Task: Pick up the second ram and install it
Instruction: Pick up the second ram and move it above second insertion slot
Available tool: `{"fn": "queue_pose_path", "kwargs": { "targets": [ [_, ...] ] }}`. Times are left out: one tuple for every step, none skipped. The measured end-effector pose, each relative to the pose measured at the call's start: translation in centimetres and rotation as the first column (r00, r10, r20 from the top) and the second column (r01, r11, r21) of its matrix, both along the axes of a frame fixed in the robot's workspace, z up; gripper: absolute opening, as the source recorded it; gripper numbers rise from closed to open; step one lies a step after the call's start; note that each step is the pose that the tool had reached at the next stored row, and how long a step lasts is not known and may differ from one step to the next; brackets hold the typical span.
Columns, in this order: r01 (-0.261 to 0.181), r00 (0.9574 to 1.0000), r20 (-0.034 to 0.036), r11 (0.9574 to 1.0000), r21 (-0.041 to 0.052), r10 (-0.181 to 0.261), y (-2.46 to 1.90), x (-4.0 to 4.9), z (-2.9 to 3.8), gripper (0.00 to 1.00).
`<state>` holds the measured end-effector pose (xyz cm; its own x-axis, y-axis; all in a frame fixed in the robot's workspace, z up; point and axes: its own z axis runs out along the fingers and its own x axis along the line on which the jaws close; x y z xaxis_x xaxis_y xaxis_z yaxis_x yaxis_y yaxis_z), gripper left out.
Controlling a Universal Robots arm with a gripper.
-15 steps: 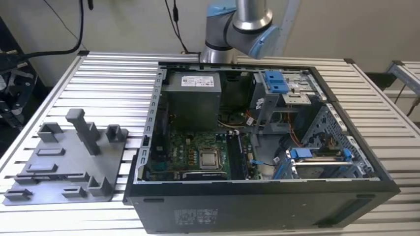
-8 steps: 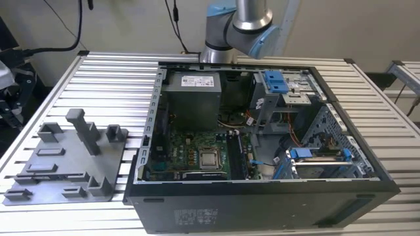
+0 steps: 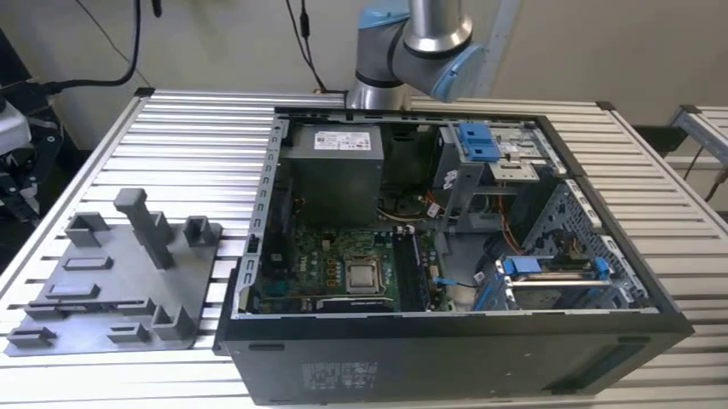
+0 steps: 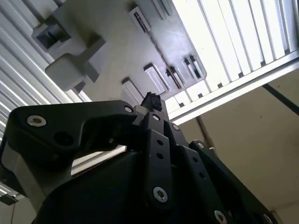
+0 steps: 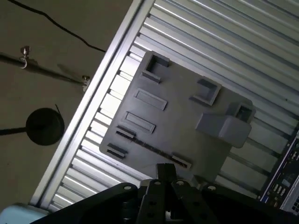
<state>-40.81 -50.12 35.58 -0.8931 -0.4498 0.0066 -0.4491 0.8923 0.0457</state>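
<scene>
The gripper (image 5: 166, 169) is held high over the grey fixture tray (image 5: 177, 126), and its jaws are seen drawn together with nothing visibly clamped between them. A thin dark strip (image 5: 149, 147) is seen lying in the tray's long slot, on the side nearest the table (image 3: 193, 128) edge. It is judged to be the second ram, though this cannot be confirmed. So the pick-up is judged not yet made, and the install in the open computer case (image 3: 455, 358) is left to do. Whether a stick already sits in the motherboard (image 3: 330, 264) cannot be told.

Plenty of open air is seen between the gripper and the tray. The tall post (image 3: 142, 226) and the lower blocks around it are noted standing well apart from the long slot. The slot is set near the table's rim. The case wall is seen just beside the tray on the exterior view's right.
</scene>
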Motion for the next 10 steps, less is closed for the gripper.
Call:
{"fn": "queue_pose_path", "kwargs": {
  "targets": [
    [-0.002, 1.0000, 0.0000, 1.0000, 0.0000, 0.002, 0.00, 0.00, 0.00, 0.11],
    [-0.008, 1.0000, 0.0000, 1.0000, 0.0000, 0.008, 0.00, 0.00, 0.00, 0.11],
    [-0.018, 0.9998, 0.0001, 0.9998, 0.0000, 0.018, 0.00, 0.00, 0.00, 0.11],
    [-0.030, 0.9995, 0.0004, 0.9995, 0.0001, 0.030, 0.00, 0.00, 0.00, 0.11],
    [-0.045, 0.9990, 0.0007, 0.9990, 0.0000, 0.045, 0.00, 0.00, 0.00, 0.11],
    [-0.063, 0.9980, 0.0012, 0.9980, 0.0000, 0.063, 0.00, 0.00, 0.00, 0.11],
    [-0.079, 0.9969, 0.0016, 0.9969, 0.0000, 0.079, 0.00, 0.00, 0.00, 0.11],
    [-0.095, 0.9955, 0.0018, 0.9955, 0.0000, 0.095, 0.00, 0.00, 0.00, 0.11],
    [-0.114, 0.9935, 0.0018, 0.9935, 0.0000, 0.114, 0.00, 0.00, 0.00, 0.11],
    [-0.131, 0.9913, 0.0017, 0.9913, 0.0000, 0.131, 0.00, -0.01, 0.00, 0.11]
  ]
}}
